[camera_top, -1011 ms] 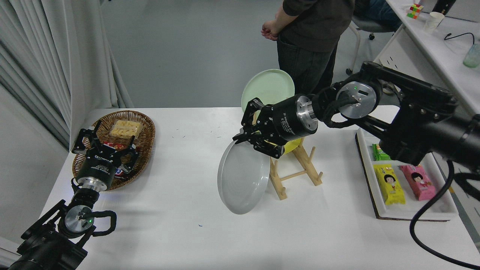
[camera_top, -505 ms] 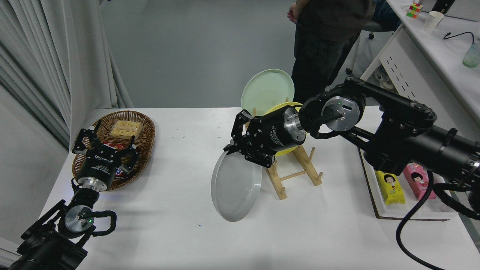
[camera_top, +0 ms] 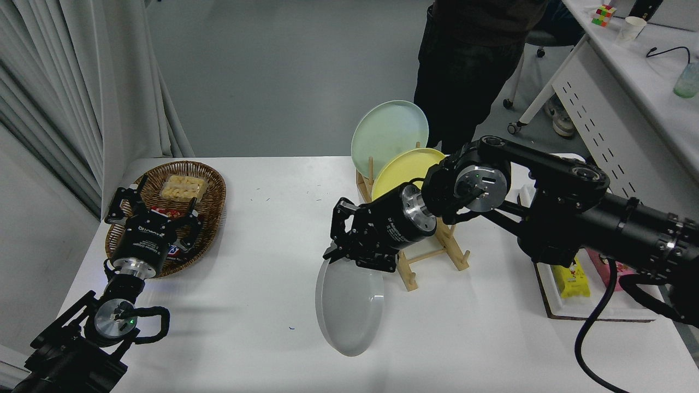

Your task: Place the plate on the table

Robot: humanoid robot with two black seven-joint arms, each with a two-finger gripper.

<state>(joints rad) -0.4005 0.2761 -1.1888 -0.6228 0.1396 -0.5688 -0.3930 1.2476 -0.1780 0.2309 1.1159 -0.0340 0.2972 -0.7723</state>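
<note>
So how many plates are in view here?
3: the grey plate held by the right hand low over the table, and the yellow plate and mint plate standing in the wooden rack.

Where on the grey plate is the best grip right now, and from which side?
At the rim's far edge, coming from above and the rack side, as the right gripper already does. The plate is thin with a shallow raised rim, so only the edge offers a pinch. It hangs tilted towards the table, leaving that upper rim exposed. The left gripper is parked by the basket.
</note>
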